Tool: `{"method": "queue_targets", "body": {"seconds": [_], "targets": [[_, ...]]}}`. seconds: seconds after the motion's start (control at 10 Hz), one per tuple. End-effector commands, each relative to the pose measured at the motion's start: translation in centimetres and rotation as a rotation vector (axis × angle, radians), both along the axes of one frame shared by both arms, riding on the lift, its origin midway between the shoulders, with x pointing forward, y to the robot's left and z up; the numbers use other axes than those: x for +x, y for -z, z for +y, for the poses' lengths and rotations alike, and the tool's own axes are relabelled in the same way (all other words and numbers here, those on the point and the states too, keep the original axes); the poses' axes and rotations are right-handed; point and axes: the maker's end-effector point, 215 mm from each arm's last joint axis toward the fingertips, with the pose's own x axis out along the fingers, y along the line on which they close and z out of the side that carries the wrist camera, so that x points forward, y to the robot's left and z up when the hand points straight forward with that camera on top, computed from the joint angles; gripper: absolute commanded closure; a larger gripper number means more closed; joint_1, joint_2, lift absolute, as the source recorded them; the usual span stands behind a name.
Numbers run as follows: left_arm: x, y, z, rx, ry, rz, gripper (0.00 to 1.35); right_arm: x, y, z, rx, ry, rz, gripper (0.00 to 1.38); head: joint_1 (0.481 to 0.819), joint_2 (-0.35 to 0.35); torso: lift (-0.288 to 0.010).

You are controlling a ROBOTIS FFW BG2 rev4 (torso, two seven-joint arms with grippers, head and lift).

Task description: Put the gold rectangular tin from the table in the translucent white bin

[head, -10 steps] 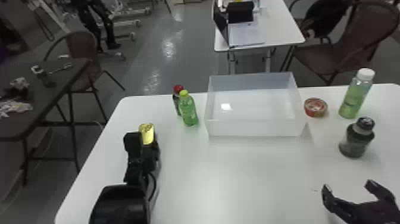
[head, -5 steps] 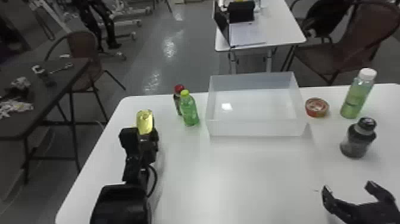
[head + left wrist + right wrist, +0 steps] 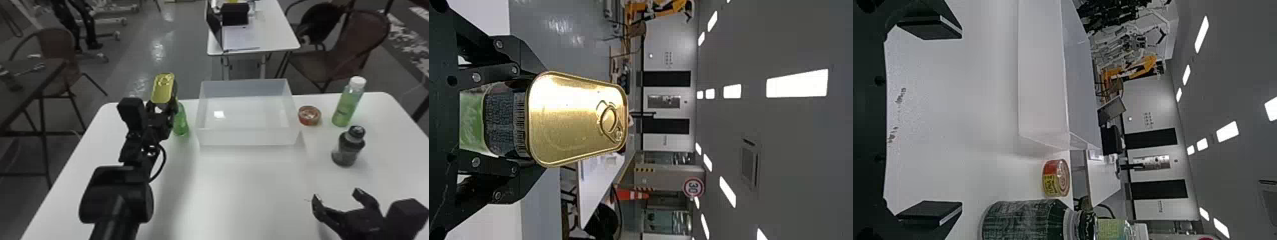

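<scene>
Gold tin [image 3: 162, 90] is pinched by the left end effector [image 3: 163, 100], pull ring [image 3: 609, 120] exposed in its wrist view; the right end effector [image 3: 336, 196] is spread.

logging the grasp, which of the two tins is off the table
The gold rectangular tin, held up in the left gripper. The other, the round red tin, sits on the table right of the bin.

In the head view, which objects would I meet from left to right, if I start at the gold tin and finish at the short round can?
Gold rectangular tin, green bottle, translucent white bin, short round can.
</scene>
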Motion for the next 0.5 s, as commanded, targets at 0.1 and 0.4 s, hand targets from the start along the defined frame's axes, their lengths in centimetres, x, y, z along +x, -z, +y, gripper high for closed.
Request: {"method": "queue_targets", "body": {"seconds": [0.1,0.4], "targets": [[2.4,-2.0,-7.7,0.009,0.162,0.022,0.83,0.4,0.2,0.4,0.006,-0.008,0.006,0.09,0.695,0.048,-0.091],[4.7,1.5,-14.7,0.147,0.33,0.123,0.83,0.4,0.4,0.7,0.009,-0.013,0.009,0.09,0.695,-0.029,-0.091]]}}
